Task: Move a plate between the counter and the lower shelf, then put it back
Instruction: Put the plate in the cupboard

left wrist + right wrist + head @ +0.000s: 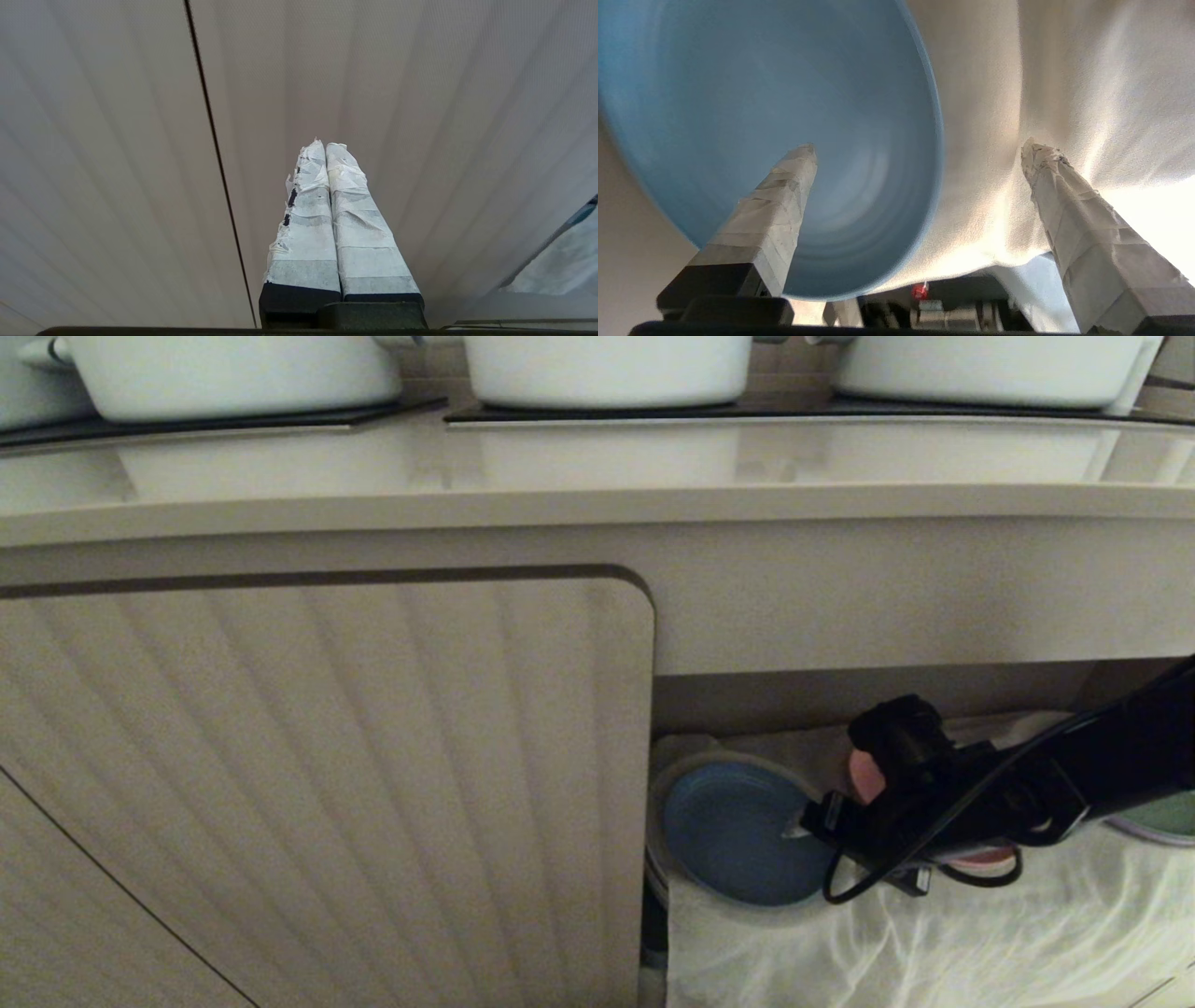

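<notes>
Plate (738, 835) rests on white cloth (934, 933) in lower shelf (747, 700). Right gripper (920, 186) fingers spread wide straddling its rim, not gripping. Left gripper (327, 186) fingers closed, parked by cabinet door (327, 784). Return to worktop (597, 467) seemingly outstanding

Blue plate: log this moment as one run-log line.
plate: on white cloth in lower shelf | right gripper: open, straddling plate rim, no grip | left gripper: shut, parked facing cabinet door
</notes>
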### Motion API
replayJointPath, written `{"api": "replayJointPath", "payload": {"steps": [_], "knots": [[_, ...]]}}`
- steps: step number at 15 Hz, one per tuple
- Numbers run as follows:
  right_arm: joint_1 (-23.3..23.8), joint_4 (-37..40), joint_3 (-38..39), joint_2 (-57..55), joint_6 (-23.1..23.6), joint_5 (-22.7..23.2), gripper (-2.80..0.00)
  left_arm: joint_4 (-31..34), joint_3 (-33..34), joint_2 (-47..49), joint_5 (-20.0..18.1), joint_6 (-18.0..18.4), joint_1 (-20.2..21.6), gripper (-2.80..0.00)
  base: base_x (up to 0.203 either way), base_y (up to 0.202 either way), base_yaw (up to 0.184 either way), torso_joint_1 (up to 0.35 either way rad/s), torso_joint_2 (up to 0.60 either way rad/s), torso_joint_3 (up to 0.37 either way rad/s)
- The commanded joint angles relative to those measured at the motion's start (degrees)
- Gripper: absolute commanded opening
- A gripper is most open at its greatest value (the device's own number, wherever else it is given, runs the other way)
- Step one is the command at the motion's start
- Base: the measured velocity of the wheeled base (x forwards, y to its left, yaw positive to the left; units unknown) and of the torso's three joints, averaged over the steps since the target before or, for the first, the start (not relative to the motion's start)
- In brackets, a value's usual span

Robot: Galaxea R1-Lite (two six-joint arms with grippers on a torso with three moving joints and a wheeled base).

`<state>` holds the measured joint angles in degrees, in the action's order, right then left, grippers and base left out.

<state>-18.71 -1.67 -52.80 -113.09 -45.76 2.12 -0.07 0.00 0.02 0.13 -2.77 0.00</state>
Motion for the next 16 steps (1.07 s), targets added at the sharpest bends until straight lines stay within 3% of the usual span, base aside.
{"api": "replayJointPath", "payload": {"steps": [1,8,16], "knots": [[-0.2,-0.1,-0.5,0.1,-0.1,0.1,0.0,0.0,0.0,0.0,0.0,0.0,0.0,-2.8,0.0,0.0,0.0,0.0,0.0,0.0],[-0.1,0.1,-1.2,1.0,0.2,0.1,0.0,0.0,0.0,0.0,0.0,0.0,0.0,-2.8,0.0,0.0,0.0,0.0,0.0,0.0],[0.8,4.0,-1.0,3.1,4.5,0.1,0.0,0.0,0.0,0.0,0.0,0.0,0.0,-2.8,0.0,0.0,0.0,0.0,0.0,0.0]]}}
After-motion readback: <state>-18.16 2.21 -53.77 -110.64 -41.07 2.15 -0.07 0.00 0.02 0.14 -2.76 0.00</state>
